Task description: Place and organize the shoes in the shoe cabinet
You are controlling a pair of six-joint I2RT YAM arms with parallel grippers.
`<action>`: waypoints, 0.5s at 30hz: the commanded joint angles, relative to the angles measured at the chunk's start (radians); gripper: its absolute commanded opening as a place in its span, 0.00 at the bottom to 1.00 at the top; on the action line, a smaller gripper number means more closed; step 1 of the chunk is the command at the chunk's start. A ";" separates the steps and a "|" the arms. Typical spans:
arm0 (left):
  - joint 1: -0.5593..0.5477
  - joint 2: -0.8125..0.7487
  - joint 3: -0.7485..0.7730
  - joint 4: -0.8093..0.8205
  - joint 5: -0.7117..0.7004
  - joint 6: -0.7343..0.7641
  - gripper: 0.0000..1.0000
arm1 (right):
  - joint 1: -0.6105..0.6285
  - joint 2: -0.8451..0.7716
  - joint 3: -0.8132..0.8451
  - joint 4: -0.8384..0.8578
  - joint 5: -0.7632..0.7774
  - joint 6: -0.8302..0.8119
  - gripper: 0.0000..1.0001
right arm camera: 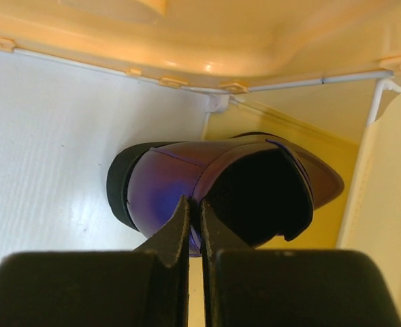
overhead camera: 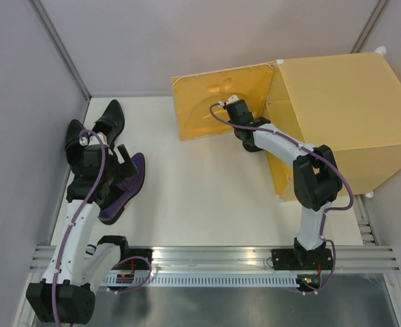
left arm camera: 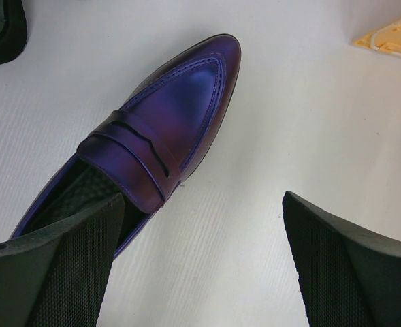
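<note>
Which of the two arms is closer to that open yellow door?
The right. The right gripper sits just in front of the door, by the opening of the cabinet. The left gripper hangs far across the table, open above a purple shoe.

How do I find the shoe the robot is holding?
Look at the big yellow shoe cabinet on the right, door open. At its doorway the right gripper pinches a shiny purple shoe by the rim. It's the only shoe there; the other shoes lie far left.
</note>
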 commanded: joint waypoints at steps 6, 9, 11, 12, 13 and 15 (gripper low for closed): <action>0.003 0.007 -0.001 0.028 0.022 0.044 1.00 | -0.016 -0.052 -0.061 0.077 0.258 -0.136 0.01; 0.003 0.008 -0.001 0.030 0.020 0.044 1.00 | -0.023 -0.080 -0.081 0.093 0.268 -0.093 0.01; 0.003 0.008 -0.001 0.028 0.020 0.044 1.00 | -0.031 -0.105 -0.098 0.102 0.278 -0.081 0.01; 0.003 0.007 -0.001 0.030 0.020 0.045 1.00 | -0.034 -0.111 -0.102 0.108 0.287 -0.079 0.01; 0.003 0.008 -0.001 0.028 0.022 0.044 1.00 | -0.036 -0.115 -0.107 0.111 0.304 -0.078 0.01; 0.003 0.011 -0.001 0.028 0.023 0.044 1.00 | -0.040 -0.115 -0.108 0.114 0.331 -0.073 0.03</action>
